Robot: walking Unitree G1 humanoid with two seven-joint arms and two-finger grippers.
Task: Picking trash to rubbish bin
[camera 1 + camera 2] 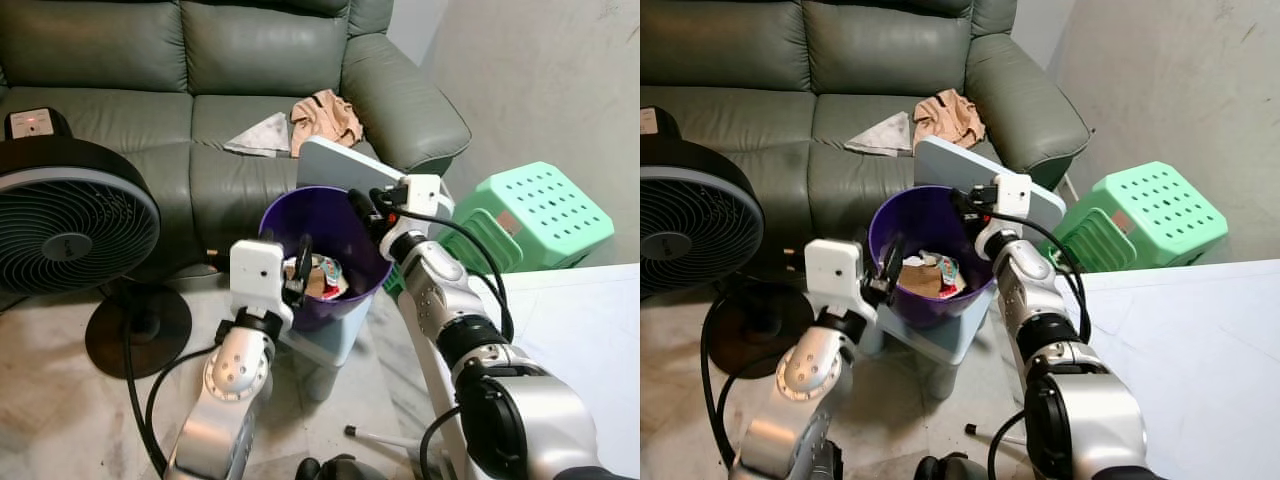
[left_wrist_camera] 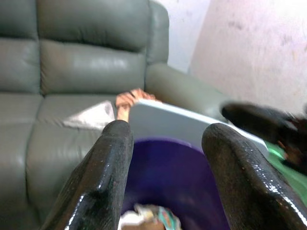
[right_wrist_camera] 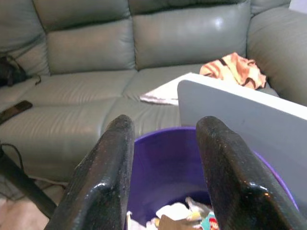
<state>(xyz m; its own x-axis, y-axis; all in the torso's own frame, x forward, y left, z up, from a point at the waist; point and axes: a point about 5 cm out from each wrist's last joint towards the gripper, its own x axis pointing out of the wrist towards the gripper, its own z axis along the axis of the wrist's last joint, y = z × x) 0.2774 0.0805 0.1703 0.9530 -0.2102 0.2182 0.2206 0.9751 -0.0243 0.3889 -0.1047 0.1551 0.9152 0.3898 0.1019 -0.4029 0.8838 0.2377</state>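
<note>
The round purple plastic rubbish bin (image 1: 335,235) on a small grey chair (image 1: 340,165) is shown holding crumpled wrappers (image 1: 318,278). The left claw (image 1: 300,262), at the 7 o'clock rim, and the right claw (image 1: 362,208), at 2 o'clock, are spread and empty; both are best lifted straight clear of the rim.

Marble floor (image 1: 60,410), purple bin (image 1: 330,225) (trash inside), fan (image 1: 65,235), green stool (image 1: 545,210)
</note>
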